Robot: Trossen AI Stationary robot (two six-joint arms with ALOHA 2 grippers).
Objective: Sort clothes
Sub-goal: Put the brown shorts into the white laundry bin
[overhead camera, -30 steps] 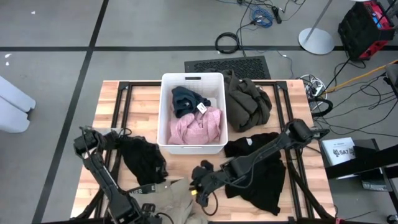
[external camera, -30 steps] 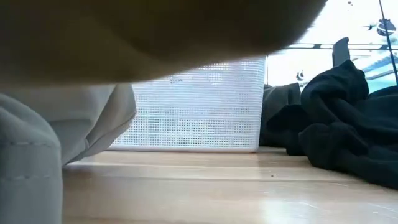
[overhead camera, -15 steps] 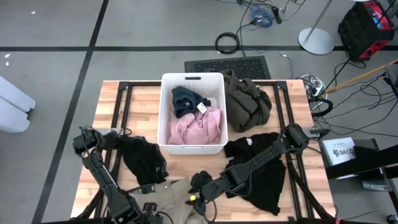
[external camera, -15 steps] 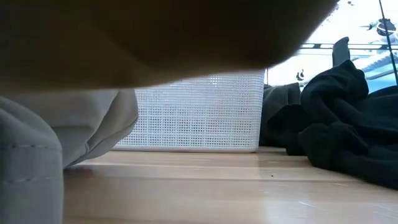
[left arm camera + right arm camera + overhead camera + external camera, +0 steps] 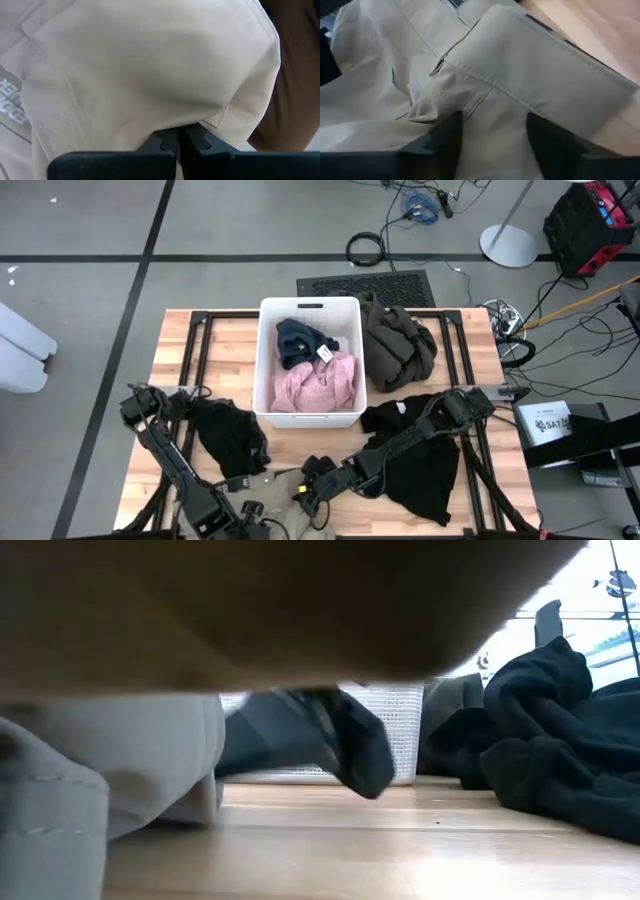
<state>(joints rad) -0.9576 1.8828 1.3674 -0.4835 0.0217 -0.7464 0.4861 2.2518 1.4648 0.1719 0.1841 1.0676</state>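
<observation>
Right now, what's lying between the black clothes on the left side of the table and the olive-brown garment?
In the high view, the white bin stands between the left black garment and the olive-brown garment; it holds a pink garment and a dark teal-blue one.

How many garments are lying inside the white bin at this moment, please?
2: a dark teal-blue garment at the far end of the white bin, and a pink garment filling the near end. More could be hidden beneath them.

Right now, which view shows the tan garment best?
The right wrist view: the tan garment fills it, seams and folds plain. The left wrist view shows only pinched cloth, the low view a blurred fold, the high view a sliver at the table's front edge.
</observation>
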